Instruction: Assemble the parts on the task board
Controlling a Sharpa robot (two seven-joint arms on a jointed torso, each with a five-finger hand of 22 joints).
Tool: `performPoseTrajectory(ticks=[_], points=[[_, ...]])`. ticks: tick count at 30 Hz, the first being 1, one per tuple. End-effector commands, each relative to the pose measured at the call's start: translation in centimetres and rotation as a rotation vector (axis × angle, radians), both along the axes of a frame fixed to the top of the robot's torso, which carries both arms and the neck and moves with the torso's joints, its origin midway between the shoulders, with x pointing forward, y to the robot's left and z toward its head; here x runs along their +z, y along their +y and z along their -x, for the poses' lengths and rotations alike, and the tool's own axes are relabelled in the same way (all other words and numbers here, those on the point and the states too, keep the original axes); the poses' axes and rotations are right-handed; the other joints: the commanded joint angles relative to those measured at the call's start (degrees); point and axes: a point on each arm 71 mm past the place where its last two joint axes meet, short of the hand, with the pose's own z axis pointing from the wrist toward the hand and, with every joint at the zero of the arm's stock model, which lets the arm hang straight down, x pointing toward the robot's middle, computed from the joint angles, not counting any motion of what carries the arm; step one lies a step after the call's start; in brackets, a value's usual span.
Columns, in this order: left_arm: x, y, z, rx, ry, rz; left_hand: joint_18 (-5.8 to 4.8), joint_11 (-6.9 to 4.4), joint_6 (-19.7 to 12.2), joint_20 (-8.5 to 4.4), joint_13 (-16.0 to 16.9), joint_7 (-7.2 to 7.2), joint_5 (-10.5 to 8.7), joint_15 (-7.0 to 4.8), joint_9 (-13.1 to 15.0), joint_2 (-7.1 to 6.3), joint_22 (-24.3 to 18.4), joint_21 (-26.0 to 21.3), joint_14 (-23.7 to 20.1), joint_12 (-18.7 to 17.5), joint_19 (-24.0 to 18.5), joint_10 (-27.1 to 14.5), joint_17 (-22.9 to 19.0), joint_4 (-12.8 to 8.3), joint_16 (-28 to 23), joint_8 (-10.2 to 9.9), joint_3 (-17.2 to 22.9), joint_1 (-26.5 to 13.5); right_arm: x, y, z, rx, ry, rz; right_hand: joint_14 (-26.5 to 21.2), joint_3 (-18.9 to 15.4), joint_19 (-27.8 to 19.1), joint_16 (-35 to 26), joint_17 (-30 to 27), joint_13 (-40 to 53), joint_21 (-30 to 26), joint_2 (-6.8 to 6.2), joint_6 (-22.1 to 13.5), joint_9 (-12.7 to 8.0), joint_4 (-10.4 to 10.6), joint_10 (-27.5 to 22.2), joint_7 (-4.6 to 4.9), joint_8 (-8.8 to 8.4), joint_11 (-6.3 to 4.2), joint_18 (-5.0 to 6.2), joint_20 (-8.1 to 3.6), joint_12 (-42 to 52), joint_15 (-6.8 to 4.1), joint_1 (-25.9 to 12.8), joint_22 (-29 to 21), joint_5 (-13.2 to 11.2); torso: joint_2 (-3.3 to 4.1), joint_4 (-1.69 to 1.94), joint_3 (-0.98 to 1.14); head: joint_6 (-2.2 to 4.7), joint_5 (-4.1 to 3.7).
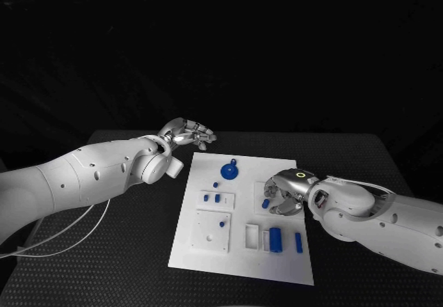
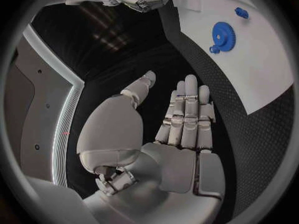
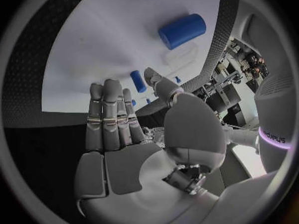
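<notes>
Nearest the camera, the task board (image 1: 277,268) lies on the black surface (image 1: 129,256). Right robot hand (image 1: 281,194) hovers over its 3 o'clock edge, fingers apart, empty; a small blue part (image 1: 265,203) lies partly hidden beneath it. Left robot hand (image 1: 188,134) hangs off the board at 11 o'clock, open. Blue gear (image 1: 229,171) lies between them.

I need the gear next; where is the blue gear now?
In the head view the blue gear lies on the task board's far end, between the left hand and right hand.
</notes>
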Motion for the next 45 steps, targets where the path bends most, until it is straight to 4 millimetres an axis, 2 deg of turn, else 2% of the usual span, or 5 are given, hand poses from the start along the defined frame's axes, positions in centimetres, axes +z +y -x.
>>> performPoseTrajectory(ticks=[1, 22, 29, 36, 45], points=[[0.1, -0.1, 0.0, -0.016, -0.001, 0.012, 0.51, -0.06, -0.4, 0.21, -0.1, 0.10, -0.02, 0.33, -0.1, 0.38, 0.1, -0.2, -0.2, 0.1, -0.4, -0.3, 0.1, 0.4, -0.4, 0.4, 0.0, 0.1, -0.1, 0.6, 0.1, 0.023, -0.004, -0.013, 0.2, 0.5, 0.2, 0.5, 0.0, 0.2, 0.1, 0.05, 0.6, 0.1, 0.7, 0.8, 0.27, 0.53, -0.05, 0.70, -0.34, 0.4, -0.30, 1.1, 1.0, -0.3, -0.01, 0.06, -0.05, -0.16, 0.03], [0.0, -0.1, 0.0, -0.017, 0.006, 0.010, 0.48, -0.07, -0.5, 0.22, -0.1, 0.11, -0.04, 0.34, -0.1, 0.47, 0.1, -0.3, -0.2, 0.2, -0.4, -0.3, 0.2, 0.5, -0.4, 0.4, -0.1, 0.0, 0.0, 1.6, 0.5, 0.048, -0.028, -0.032, 1.4, 6.2, 2.0, 2.2, 0.4, 2.3, 1.3, 2.59, 4.5, 0.9, 4.0, 5.7, 0.12, 2.48, -1.78, 0.70, -1.09, 2.4, -1.94, 5.5, 1.1, -0.3, -0.06, 0.02, -0.13, -0.62, 0.14], [0.0, 0.0, 0.0, -0.017, 0.006, 0.010, 0.47, -0.07, -0.5, 0.22, -0.1, 0.11, -0.04, 0.34, -0.1, 0.50, 0.2, -0.3, -0.2, 0.2, -0.4, -0.3, 0.2, 0.5, -0.5, 0.4, -0.1, 0.0, 0.0, 1.6, 0.4, 0.045, -0.036, -0.027, 1.7, 6.7, 2.4, 2.7, 0.6, 2.9, 1.7, 2.93, 5.2, 1.2, 4.1, 6.3, -0.16, 2.79, -2.11, 0.70, -1.33, 2.7, -2.27, 5.7, 1.1, -0.3, -0.06, 0.00, -0.12, -0.70, 0.16], [0.0, 0.0, 0.0, -0.017, 0.007, 0.010, 0.47, -0.07, -0.5, 0.22, -0.1, 0.11, -0.04, 0.34, -0.1, 0.53, 0.2, -0.3, -0.2, 0.2, -0.4, -0.3, 0.2, 0.5, -0.5, 0.4, -0.1, 0.0, 0.0, 1.7, 0.4, 0.043, -0.049, -0.010, 2.0, 9.6, 3.0, 3.7, 1.4, 4.0, 2.2, 4.63, 6.9, 1.8, 3.3, 7.9, -0.82, 3.61, -2.85, 0.70, -1.74, 3.4, -3.00, 7.6, 1.1, -0.3, -0.08, 0.00, -0.14, -0.65, 0.13], [0.0, 0.0, 0.0, -0.015, 0.006, 0.009, 0.47, -0.08, -0.5, 0.22, -0.1, 0.10, -0.04, 0.34, -0.1, 0.58, 0.2, -0.3, -0.2, 0.2, -0.4, -0.3, 0.2, 0.6, -0.5, 0.5, -0.1, 0.0, 0.2, 1.5, 0.5, 0.043, -0.059, -0.020, 2.1, 11.9, 3.5, 4.7, 2.5, 5.4, 3.1, 4.69, 7.9, 2.8, 2.8, 8.7, -1.32, 4.18, -3.37, 0.70, -2.01, 3.9, -3.53, 7.2, 1.1, -0.3, -0.07, -0.02, -0.12, -0.65, 0.07]])
